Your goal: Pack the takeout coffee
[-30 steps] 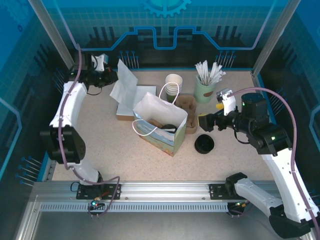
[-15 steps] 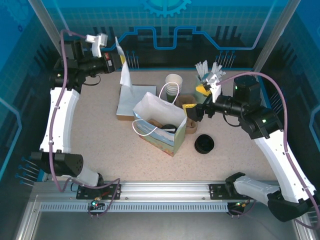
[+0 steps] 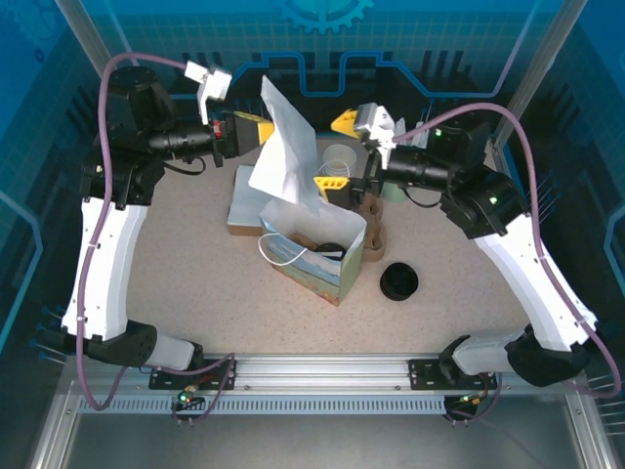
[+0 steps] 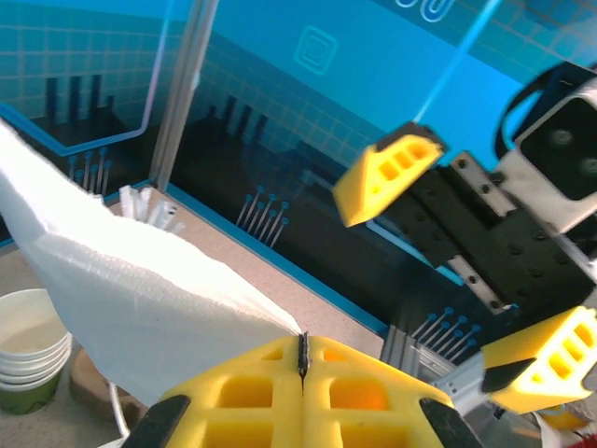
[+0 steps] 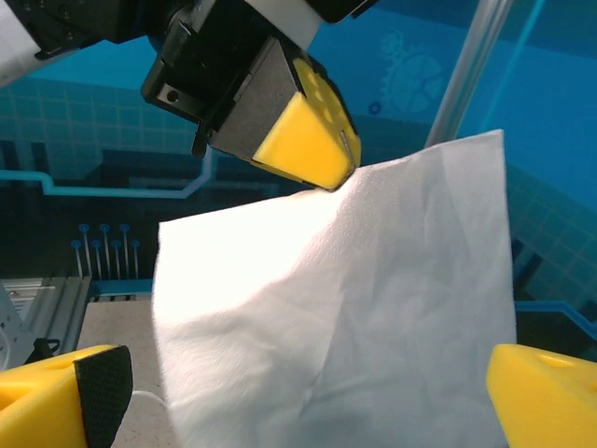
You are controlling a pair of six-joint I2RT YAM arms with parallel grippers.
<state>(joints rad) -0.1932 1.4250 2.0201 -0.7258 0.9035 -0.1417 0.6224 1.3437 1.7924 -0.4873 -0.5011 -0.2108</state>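
The takeout coffee cup (image 3: 339, 159), olive-green with a white rim, stands behind the white paper bag (image 3: 312, 239); in the left wrist view the cup (image 4: 28, 350) looks like a nested stack. My left gripper (image 3: 262, 130) is shut on the corner of a white napkin (image 3: 283, 161) that hangs above the bag's back edge. In the left wrist view the yellow jaws (image 4: 301, 347) pinch the napkin (image 4: 140, 299). My right gripper (image 3: 337, 153) is open, held high over the cup and facing the napkin. In the right wrist view the napkin (image 5: 354, 308) hangs beyond its spread fingers (image 5: 65, 397).
A stack of napkins (image 3: 244, 207) lies left of the bag. The brown pulp carrier (image 3: 372, 223) sits to the bag's right, with a black lid (image 3: 398, 281) in front of it. White-wrapped sticks (image 4: 149, 207) stand by the back wall.
The left arm has lifted the napkin off the stack and swung it right, over the bag. The right arm has risen and moved left, its fingers now spread open facing the hanging napkin.
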